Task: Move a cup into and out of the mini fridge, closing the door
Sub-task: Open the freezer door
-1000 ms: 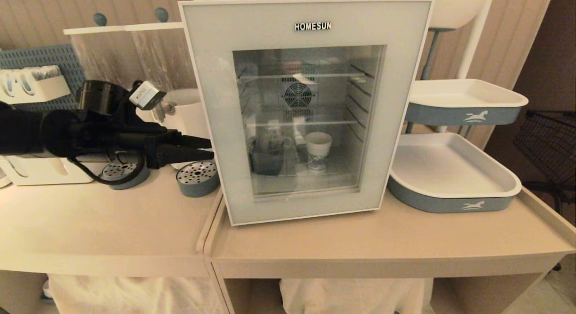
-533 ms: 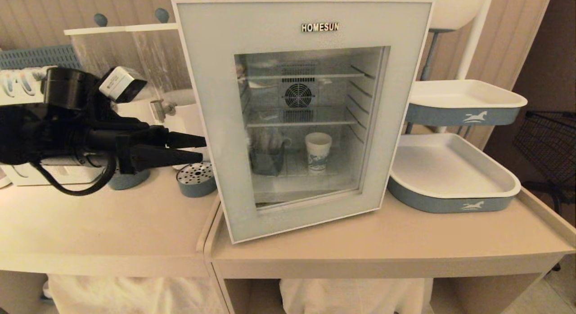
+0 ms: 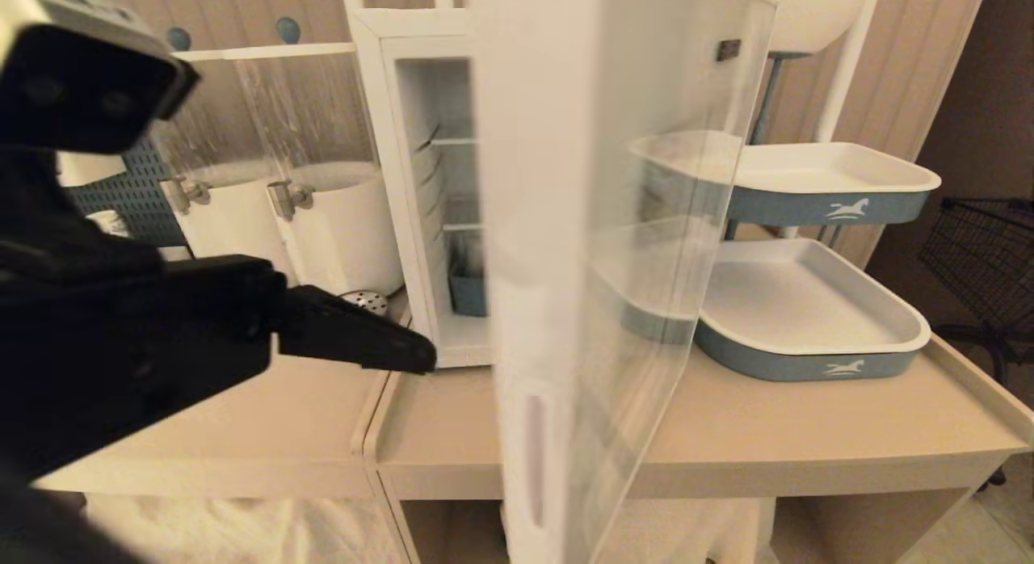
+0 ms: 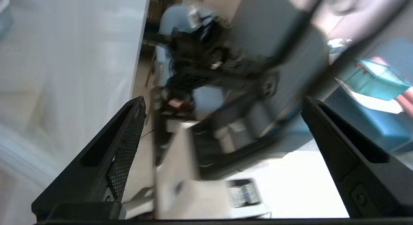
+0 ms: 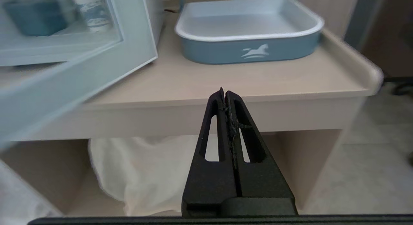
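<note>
two blue-sided trays (image 3: 808, 362) (horse emblems) beside the mini fridge.

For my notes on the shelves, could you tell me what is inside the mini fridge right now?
Inside the mini fridge, past the swung-open door, a blue-grey container sits on the bottom. In the right wrist view the cup shows beside it through the glass. The door hides the remaining interior.

Head camera looks forward and down over the tabletop (image 3: 727, 435), the door (image 3: 614, 225) swung out close to the lens. Left wrist camera peers out between its own wide-spread fingers (image 4: 125, 147), the view beyond them blurred. Right wrist camera sits low before the tabletop edge, facing the tray (image 5: 251, 41); it shares tray (image 3: 808, 321) and door (image 5: 80, 76) with the head view
</note>
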Tool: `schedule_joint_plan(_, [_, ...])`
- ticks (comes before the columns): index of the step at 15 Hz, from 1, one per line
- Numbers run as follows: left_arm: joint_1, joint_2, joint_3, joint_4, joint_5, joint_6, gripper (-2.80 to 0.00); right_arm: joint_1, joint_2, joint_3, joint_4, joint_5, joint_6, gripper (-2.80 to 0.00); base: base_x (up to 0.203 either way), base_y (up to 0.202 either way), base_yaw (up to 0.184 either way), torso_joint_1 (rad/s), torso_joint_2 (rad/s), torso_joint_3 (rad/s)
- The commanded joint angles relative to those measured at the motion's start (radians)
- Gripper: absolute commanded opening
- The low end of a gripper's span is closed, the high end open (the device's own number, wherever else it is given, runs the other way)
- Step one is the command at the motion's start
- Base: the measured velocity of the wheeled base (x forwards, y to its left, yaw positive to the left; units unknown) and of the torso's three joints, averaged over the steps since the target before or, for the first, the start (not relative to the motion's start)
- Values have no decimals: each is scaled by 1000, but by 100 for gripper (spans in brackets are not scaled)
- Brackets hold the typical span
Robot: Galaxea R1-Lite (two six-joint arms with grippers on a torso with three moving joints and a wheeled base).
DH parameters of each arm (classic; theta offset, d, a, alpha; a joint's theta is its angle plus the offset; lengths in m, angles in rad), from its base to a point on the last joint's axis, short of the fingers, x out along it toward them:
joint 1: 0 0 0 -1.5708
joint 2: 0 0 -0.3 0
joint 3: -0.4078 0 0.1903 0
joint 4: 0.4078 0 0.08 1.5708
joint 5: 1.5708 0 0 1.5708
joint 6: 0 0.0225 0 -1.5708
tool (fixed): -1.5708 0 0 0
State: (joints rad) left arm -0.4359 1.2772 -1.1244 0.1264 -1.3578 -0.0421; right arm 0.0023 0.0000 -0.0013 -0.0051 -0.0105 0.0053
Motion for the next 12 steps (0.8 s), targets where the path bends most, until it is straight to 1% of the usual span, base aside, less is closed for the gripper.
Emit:
schedule_joint_plan(1, [-89,-178,52,9,44,-63,0,1,0,0,1,0,-1,-280,0,0,0,0,0,0])
schedule_joint_plan(2, [-104,-190,66,9,66,-84,0,1,0,0,0,0,-1,-280,0,0,0,0,0,0])
schedule_joint_plan(3, [-99,-206,80,8,106,-85,0,1,0,0,-1,0,-4,-280,0,0,0,0,0,0])
schedule_joint_plan(4, [-92,-256,102,8,228,-86,0,1,0,0,-1,0,-4,-280,0,0,0,0,0,0])
schedule_joint_plan(5, [-84,-338,124,7,405,-85,0,1,0,0,-1,0,-4,-280,0,0,0,0,0,0])
schedule_joint_plan(7, [-72,-491,161,7,821,-82,0,1,0,0,-1,0,-4,-280,0,0,0,0,0,0])
schedule_joint_plan(8, [-68,-565,175,7,1005,-81,0,1,0,0,-1,0,-4,-280,0,0,0,0,0,0])
schedule_joint_plan(9, [-63,-620,189,10,1149,-79,-280,1,0,0,-1,0,-4,-280,0,0,0,0,0,0])
schedule_joint_plan(11, [-57,-706,212,24,1362,-74,-280,1,0,0,-1,0,-5,-280,0,0,0,0,0,0])
schedule_joint_plan(12, [-51,-735,223,34,1425,-71,-280,1,0,0,-1,0,-5,-280,0,0,0,0,0,0])
